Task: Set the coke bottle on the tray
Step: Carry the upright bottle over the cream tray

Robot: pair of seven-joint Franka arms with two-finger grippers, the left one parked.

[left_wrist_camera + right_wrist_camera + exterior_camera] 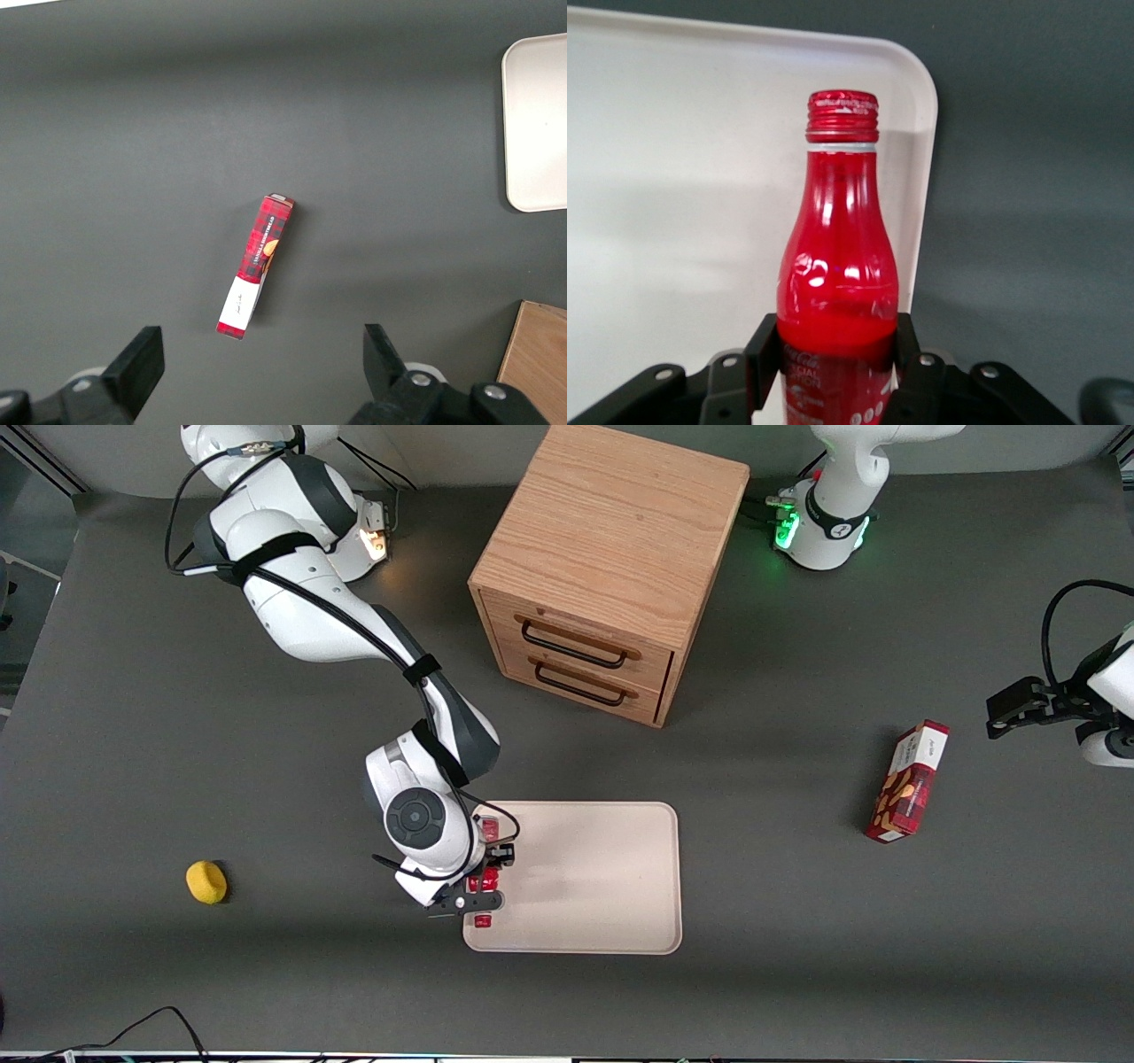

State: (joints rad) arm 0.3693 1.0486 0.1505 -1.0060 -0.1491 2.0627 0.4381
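Note:
The coke bottle (837,257) is red with a red cap and white script low on its body. My right gripper (837,354) is shut on its lower body, one finger (764,350) on each side. In the front view the gripper (483,886) holds the bottle (482,919) over the cream-beige tray (602,868), at the tray's end toward the working arm, with the cap pointing toward the front camera. The tray (682,177) fills the background under the bottle. I cannot tell whether the bottle touches the tray.
A wooden two-drawer cabinet (602,567) stands farther from the front camera than the tray. A red snack box (908,781) lies toward the parked arm's end and shows in the left wrist view (257,266). A yellow round object (206,882) lies toward the working arm's end.

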